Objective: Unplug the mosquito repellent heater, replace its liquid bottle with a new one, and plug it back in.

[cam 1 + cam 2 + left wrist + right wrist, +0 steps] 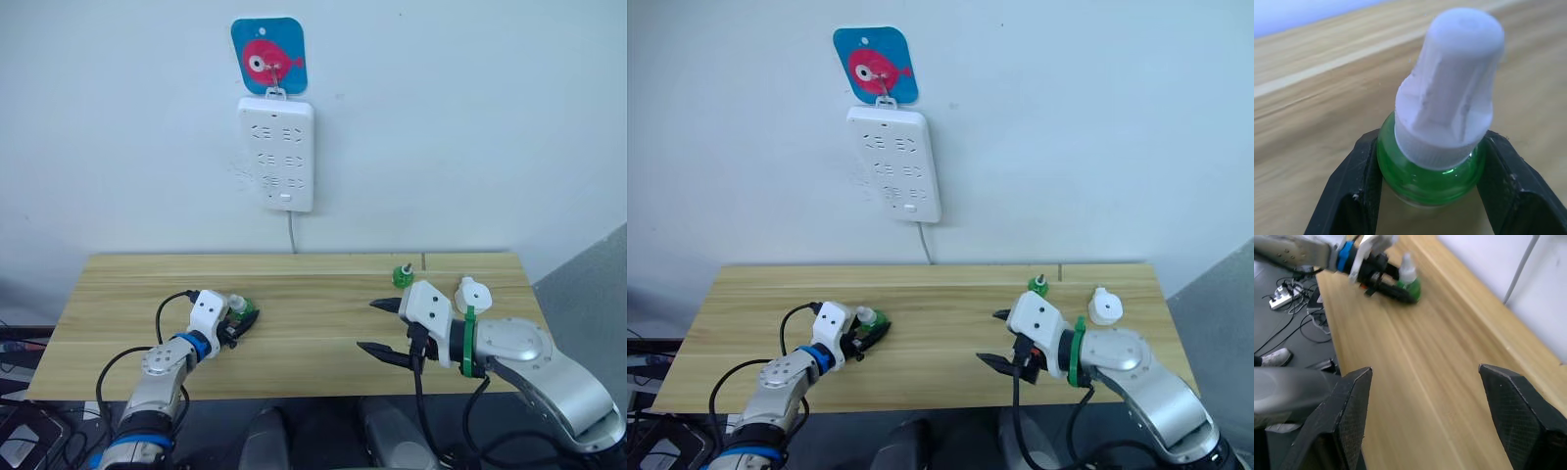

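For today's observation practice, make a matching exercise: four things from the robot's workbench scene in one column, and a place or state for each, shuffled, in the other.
Things
1. white multi-socket power strip
2. green glass bottle with a white cap
3. small white rounded plastic heater
4. right gripper

Places or states
A. on the wooden table, far right
B. open and empty
C. hanging on the wall
D. clamped in the left gripper

Pairs: 1-C, 2-D, 3-A, 4-B
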{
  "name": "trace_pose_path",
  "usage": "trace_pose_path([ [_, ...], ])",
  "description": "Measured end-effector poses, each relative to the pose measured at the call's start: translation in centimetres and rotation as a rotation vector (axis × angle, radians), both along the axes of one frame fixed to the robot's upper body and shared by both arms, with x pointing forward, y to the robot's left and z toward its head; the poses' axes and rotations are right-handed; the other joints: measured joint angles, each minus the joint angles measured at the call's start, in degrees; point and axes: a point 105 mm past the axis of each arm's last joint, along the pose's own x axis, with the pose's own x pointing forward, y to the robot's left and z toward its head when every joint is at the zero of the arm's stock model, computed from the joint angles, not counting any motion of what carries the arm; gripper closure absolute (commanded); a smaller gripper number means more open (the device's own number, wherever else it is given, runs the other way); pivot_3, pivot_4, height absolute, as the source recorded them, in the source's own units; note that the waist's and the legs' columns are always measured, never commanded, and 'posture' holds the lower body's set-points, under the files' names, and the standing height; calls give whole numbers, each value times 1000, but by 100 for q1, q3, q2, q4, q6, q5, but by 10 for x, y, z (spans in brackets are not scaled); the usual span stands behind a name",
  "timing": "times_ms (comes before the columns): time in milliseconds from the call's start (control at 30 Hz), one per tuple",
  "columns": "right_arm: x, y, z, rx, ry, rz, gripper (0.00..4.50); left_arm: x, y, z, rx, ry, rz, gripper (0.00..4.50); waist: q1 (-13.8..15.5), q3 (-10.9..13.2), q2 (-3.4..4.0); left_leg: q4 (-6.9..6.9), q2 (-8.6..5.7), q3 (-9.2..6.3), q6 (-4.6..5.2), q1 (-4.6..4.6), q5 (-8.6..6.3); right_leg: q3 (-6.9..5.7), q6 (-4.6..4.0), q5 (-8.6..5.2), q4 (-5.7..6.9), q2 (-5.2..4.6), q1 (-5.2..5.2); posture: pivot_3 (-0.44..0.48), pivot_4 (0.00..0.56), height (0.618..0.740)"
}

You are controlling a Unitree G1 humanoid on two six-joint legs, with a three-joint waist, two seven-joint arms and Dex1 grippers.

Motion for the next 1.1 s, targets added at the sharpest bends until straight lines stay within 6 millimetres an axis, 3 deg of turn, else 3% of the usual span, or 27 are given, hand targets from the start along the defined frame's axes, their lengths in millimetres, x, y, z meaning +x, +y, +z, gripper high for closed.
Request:
trace_pose_path([
  [200, 13, 18, 22, 22, -14, 88, 873, -13, -54, 71, 9, -75, -409, 2239, 13, -7, -4, -1, -5, -13, -3, -4, 2, -14, -1, 0, -1, -8, 2, -163, 138, 740],
  [433, 23, 46, 51, 40, 12, 188, 873, -28, -102, 122, 64, -3, -801, 2239, -59, -59, -13, 1, -11, -41, -10, -20, 7, -47, -26, 15, 15, -9, -10, -170, 101, 740],
  [900, 24, 68, 42, 96, 132, 195, 873, -31, -114, 128, 85, 48, -905, 2239, -156, -169, -2, 7, -11, -128, -57, -79, 42, -145, -35, 14, 44, -9, -46, -168, 84, 740],
  [1000, 25, 69, 41, 96, 133, 196, 1400, -32, -115, 128, 76, 59, -908, 2239, -178, -181, -2, 9, -13, -132, -56, -79, 47, -148, -39, 16, 48, -9, -43, -166, 81, 740],
  [1100, 24, 73, 40, 105, 130, 203, 2504, -33, -115, 130, 57, 63, -914, 2239, -188, -211, 0, 9, -13, -141, -56, -78, 50, -157, -40, 17, 52, -9, -41, -164, 79, 740],
])
